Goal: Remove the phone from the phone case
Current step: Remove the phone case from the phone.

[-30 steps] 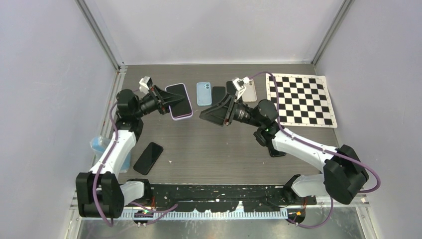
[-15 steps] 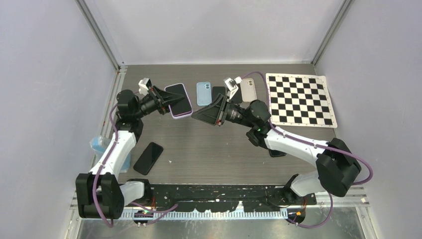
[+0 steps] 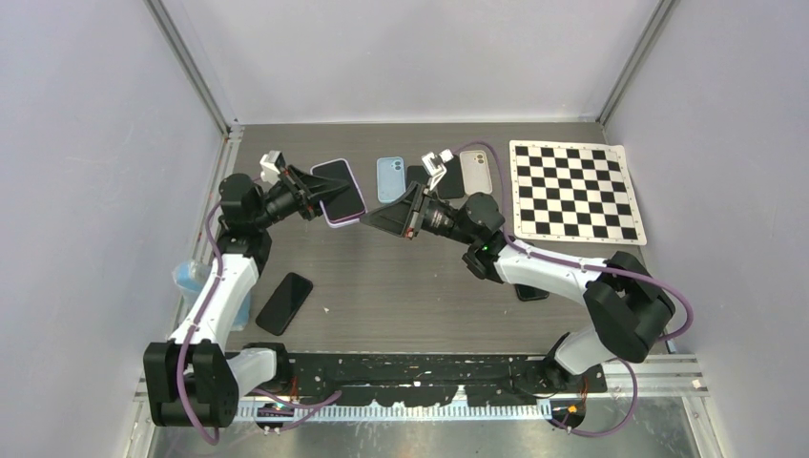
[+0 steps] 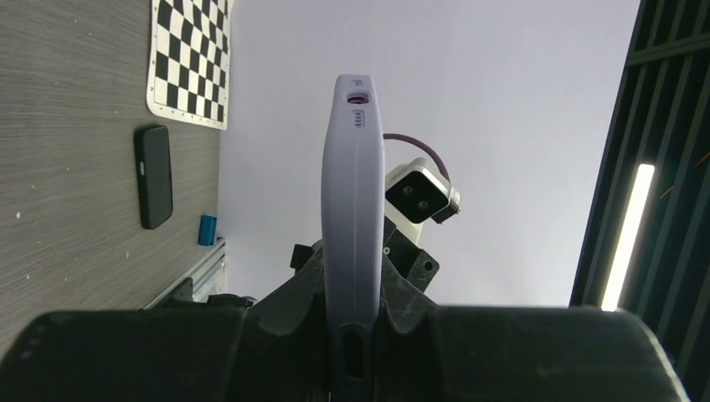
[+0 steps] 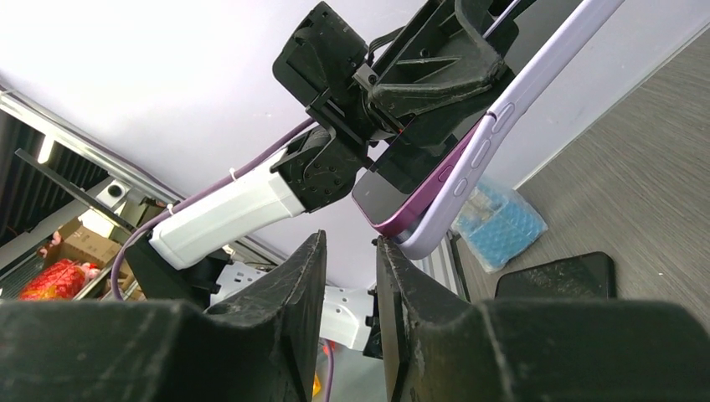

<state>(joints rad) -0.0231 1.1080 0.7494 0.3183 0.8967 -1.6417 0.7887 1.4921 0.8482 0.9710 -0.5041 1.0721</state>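
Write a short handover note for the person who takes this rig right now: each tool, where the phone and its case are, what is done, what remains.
Left tool: shut on the lavender case, holding it off the table with the phone inside.
Right tool: slightly open, empty, close to the case's free corner; no contact visible.
Done: the cased phone is lifted and presented to the right arm. At that corner the phone's purple edge seems to stand a little out of the case, but I cannot confirm this.
Left: take the phone at that corner, peel it out, put both down.
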